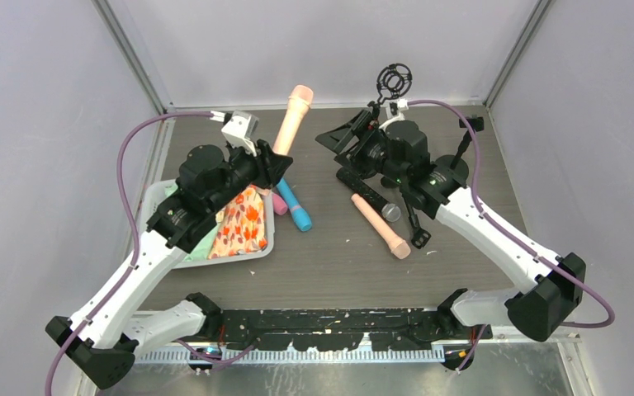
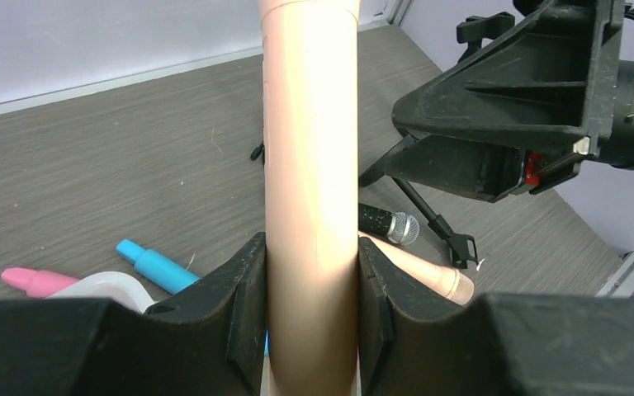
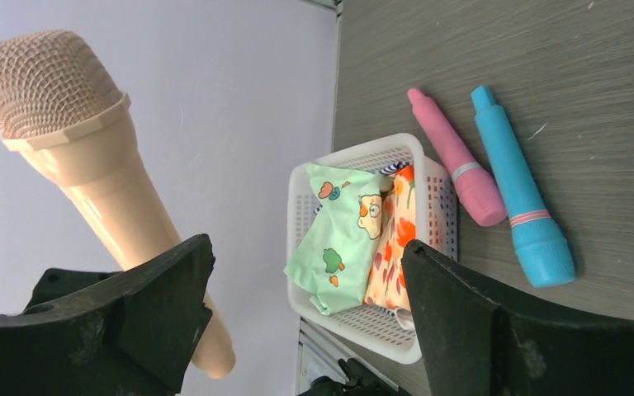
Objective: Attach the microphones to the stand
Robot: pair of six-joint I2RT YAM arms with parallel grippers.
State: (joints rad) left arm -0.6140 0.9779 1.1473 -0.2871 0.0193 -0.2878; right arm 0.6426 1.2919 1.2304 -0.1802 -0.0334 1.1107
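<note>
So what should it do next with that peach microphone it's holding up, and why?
Probably hand it over to the right hand. The left hand is clamped on the peach-beige stick microphone, raised in the air, while the right hand stands open and empty, and the black wire ring clip at the back holds nothing.

Microphones near the stand, one lifted off the table.
A peach-beige microphone (image 1: pixel 291 122) tilts mesh head up, clamped in the left gripper (image 2: pixel 309 276). A second peach microphone (image 1: pixel 380 224) lies flat just beside the black microphone (image 1: pixel 363 186) with its silver head. The blue microphone (image 1: pixel 297 210) lies beside a pink one (image 1: pixel 280 203). The stand (image 1: pixel 419 239), seemingly a tripod, is mostly hidden.
</note>
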